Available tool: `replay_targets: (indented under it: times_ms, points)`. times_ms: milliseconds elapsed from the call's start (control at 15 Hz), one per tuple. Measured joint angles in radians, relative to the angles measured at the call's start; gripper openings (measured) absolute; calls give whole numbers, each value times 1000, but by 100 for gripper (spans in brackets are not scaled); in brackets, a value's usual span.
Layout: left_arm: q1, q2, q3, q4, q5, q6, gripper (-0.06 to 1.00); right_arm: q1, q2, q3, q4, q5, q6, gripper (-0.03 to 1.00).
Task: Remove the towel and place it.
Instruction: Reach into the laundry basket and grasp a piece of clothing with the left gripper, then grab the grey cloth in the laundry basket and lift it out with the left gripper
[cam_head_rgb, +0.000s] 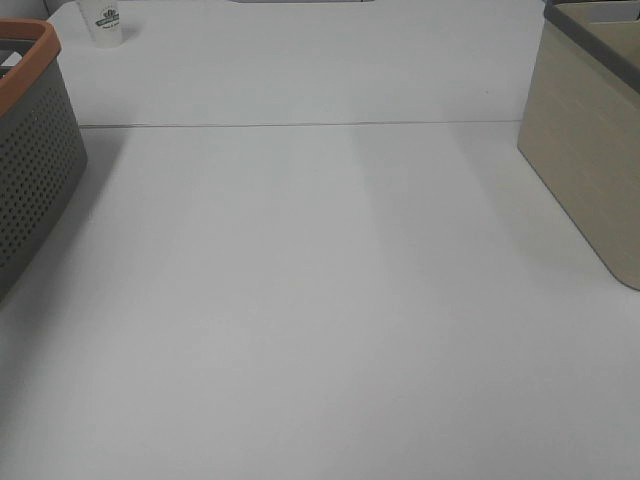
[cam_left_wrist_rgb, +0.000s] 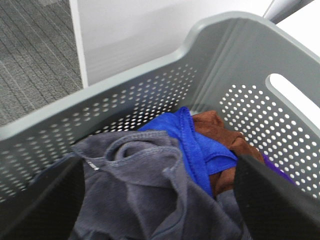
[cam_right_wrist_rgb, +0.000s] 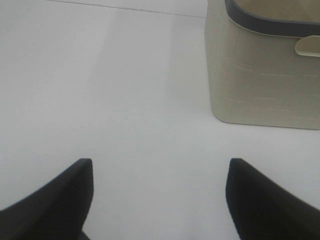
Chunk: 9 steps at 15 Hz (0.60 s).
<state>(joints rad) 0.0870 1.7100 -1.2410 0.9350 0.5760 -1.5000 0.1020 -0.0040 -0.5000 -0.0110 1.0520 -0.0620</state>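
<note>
- Directly under your left gripper (cam_left_wrist_rgb: 157, 172), spread wide and empty, the charcoal towel (cam_left_wrist_rgb: 130, 195) lies crumpled: limp, soft terry.
- Pinch its raised fold, clear of the blue cloth (cam_left_wrist_rgb: 197, 147) and brown cloth (cam_left_wrist_rgb: 222, 132) touching it beyond.
- Lift straight up past the rigid, perforated plastic basket (cam_left_wrist_rgb: 125, 95) wall.
- Your right gripper (cam_right_wrist_rgb: 160, 175) hangs wide, empty, over the smooth table (cam_right_wrist_rgb: 125, 90).

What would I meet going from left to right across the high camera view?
grey perforated basket with an orange rim → white paper cup at the far edge → white table → beige basket with a grey rim
</note>
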Motion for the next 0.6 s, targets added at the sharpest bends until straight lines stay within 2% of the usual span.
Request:
replay_targets:
  times_ms: [200, 467, 600]
  points:
    - [0, 97, -24, 42, -37, -72, 76, 0, 0, 0, 0, 0, 0, 73]
    - [0, 191, -68, 50, -37, -80, 75, 0, 0, 0, 0, 0, 0, 73]
    - [0, 235, -122, 50, -39, -80, 72, 0, 0, 0, 0, 0, 0, 73]
